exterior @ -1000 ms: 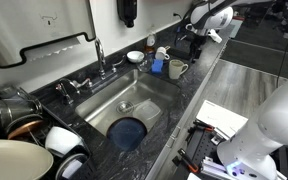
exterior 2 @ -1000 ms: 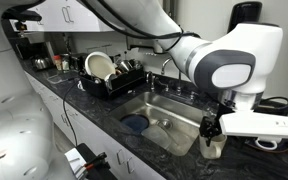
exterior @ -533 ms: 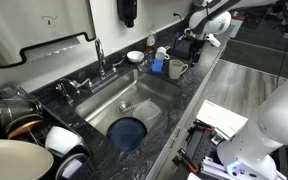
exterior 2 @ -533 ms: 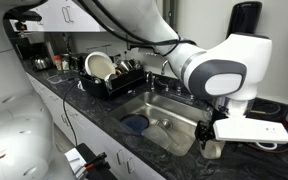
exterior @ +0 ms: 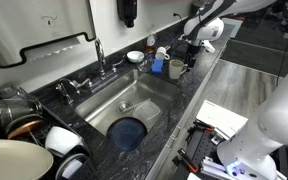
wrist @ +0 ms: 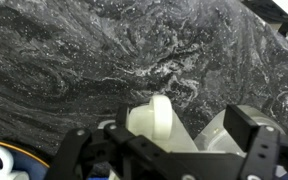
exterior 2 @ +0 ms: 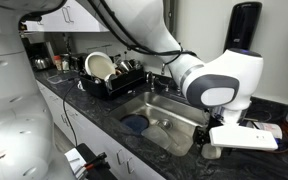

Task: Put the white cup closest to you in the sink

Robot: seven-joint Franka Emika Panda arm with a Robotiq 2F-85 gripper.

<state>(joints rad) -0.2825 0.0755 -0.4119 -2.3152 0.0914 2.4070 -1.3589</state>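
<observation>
The white cup (exterior: 177,68) stands on the dark marbled counter to the right of the sink (exterior: 102,103). It also shows in an exterior view (exterior 2: 212,151), just past the sink's (exterior 2: 162,108) corner. My gripper (exterior: 189,55) is low over the cup. In the wrist view the gripper (wrist: 164,138) is open. Its two black fingers stand on either side of the cup (wrist: 160,112), whose loop handle points at the camera. The fingers are not closed on it. The sink's rounded metal corner shows next to the right finger.
A blue sponge (exterior: 159,67) and a shallow white bowl (exterior: 134,57) stand by the back corner of the sink. A blue round dish (exterior: 129,131) lies in the sink. The faucet (exterior: 98,52) is at the back rim. A dish rack (exterior 2: 109,72) with plates is on the far side.
The gripper has come down and towards the white cup, from above the counter to around it. The cup has not moved.
</observation>
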